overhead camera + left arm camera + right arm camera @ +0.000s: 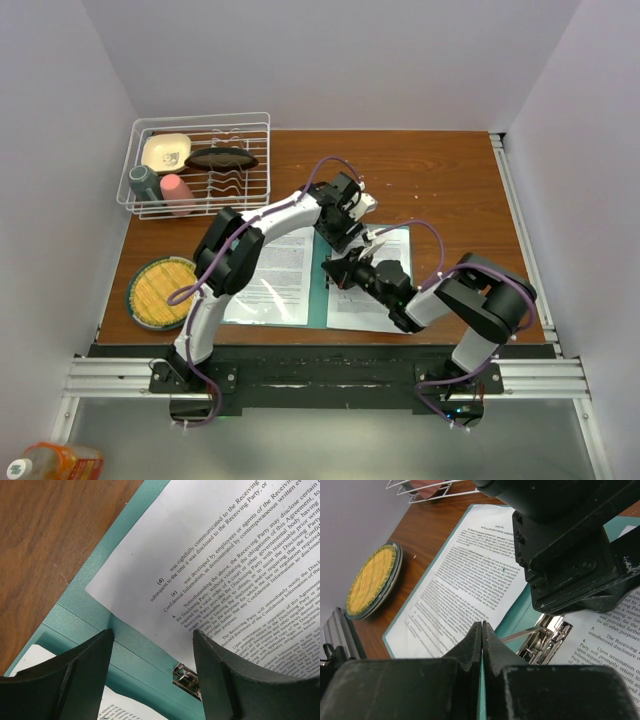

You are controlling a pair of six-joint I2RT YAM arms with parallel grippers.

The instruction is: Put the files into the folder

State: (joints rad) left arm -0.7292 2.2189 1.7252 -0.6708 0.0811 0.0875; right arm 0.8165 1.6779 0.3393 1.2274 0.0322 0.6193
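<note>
Files (275, 285) lay flat across the open folder (318, 300) on the table (440, 170), left gripper (152, 650) parted over the clip (186, 676), right gripper (481, 630) pressed together beside it; sheets probably needed seating squarely under the clip.

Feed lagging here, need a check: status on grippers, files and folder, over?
Left gripper open over the spine clip. Right gripper shut, tips beside that clip. Folder lies open, one file on each half. Plate and rack stand clear of it.

The teal folder (318, 296) lies open flat, with the files (280, 272), white text-printed sheets, one on each half.
</note>
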